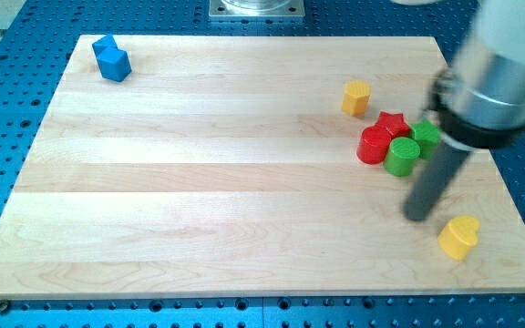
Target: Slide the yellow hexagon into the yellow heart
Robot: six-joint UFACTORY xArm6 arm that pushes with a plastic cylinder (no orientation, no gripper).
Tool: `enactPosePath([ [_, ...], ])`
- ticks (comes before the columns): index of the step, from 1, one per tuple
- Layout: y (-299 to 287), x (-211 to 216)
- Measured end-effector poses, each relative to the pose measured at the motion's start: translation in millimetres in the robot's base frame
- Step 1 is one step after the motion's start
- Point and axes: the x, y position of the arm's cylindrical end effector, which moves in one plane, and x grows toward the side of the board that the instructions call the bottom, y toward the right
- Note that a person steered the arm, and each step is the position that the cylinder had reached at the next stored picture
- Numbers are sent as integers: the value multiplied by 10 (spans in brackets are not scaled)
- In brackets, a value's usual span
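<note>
Around the wooden board [199,182]: two yellow blocks, the yellow hexagon [356,97] above the red-green cluster, the yellow heart [459,237] below it. My tip [417,215] (a bare rod, no jaws) sits just left of the heart.

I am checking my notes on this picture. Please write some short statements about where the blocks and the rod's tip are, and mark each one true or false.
1. The yellow hexagon touches the yellow heart. False: they are far apart, the hexagon toward the view's top, the heart near the bottom right.
2. My tip is to the view's left of the yellow heart. True.
3. The blue blocks lie in the top left corner of the board. True.
4. The red cylinder stands alone at the board's middle. False: it sits in a cluster with the red star and green cylinder.
5. My tip is pressing on the yellow hexagon. False: it is well below it.
</note>
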Motion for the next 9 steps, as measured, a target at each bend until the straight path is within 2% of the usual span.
enactPosePath([
  [1,-903,-596],
  [2,-1422,-1224],
  [3,-984,-1924],
  [4,-386,-2297],
  [5,244,-2176],
  [6,-168,-1745],
  [7,-1052,-1066],
  [9,-1733,-1426],
])
